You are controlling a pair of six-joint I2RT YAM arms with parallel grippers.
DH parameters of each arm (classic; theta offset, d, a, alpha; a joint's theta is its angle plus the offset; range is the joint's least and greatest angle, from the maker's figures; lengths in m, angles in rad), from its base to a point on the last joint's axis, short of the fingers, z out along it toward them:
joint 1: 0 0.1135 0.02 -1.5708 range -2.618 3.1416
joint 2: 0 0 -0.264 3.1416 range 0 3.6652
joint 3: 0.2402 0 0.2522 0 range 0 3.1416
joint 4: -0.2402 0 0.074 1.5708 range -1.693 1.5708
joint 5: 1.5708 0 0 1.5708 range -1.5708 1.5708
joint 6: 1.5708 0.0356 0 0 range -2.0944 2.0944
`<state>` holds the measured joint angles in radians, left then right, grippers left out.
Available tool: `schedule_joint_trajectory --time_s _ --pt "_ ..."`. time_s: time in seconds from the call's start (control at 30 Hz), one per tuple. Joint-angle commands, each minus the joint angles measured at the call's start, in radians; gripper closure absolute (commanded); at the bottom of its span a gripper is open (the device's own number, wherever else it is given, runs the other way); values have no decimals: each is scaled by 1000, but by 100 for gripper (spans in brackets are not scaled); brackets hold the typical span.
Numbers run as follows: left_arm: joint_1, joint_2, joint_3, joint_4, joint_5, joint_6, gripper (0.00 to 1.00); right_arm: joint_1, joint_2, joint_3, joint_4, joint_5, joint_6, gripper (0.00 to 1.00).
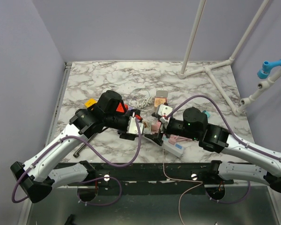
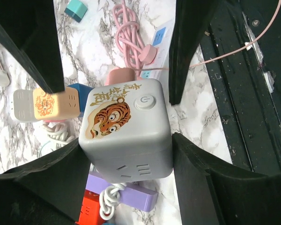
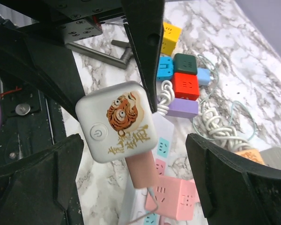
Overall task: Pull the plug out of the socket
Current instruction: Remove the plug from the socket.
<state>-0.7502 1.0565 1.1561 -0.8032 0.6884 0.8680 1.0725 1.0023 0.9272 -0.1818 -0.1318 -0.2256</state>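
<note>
The socket [image 2: 126, 126] is a white cube with a tiger picture and a power button, lifted off the marble table. My left gripper [image 2: 126, 164] is shut on it, its black fingers [image 2: 201, 178] pressed against two opposite sides. A pink plug [image 3: 141, 171] is stuck into one face of the socket [image 3: 117, 122], and its thin pink cord trails down. My right gripper [image 3: 138, 176] is open, one finger on each side of the plug with clear gaps. In the top view both grippers meet mid-table, left gripper [image 1: 133, 125] facing right gripper [image 1: 155, 131].
Under the grippers lie a white power strip [image 3: 161, 145] and a pink cube socket [image 3: 178, 201]. Purple [image 3: 182, 108], red [image 3: 186, 86] and yellow [image 3: 171, 37] adapters, coiled white cords [image 3: 220, 126] and a metal tool [image 3: 98, 54] lie nearby. A white pipe frame [image 1: 215, 75] stands back right.
</note>
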Motion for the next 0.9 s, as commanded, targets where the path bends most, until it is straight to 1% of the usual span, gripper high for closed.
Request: schedule_joint_trajectory --time_s 0.0,0.23,0.4,0.53,0.67,0.87 --pt "12 -31 20 1 0 17 100 6 -64 -32 -38 80 -14 0" --pt "18 -60 27 -1 3 22 100 5 -83 -87 -69 74 -22 0" --pt "21 -84 70 -74 43 32 100 5 -102 -116 -30 106 -55 1" --pt "23 -107 85 -130 71 52 100 4 -113 -118 37 122 -92 5" --pt "24 -107 85 -143 86 54 100 6 -78 -95 85 62 -132 10" --pt "28 -95 97 -145 100 56 100 7 -2 -30 109 -23 -134 20"
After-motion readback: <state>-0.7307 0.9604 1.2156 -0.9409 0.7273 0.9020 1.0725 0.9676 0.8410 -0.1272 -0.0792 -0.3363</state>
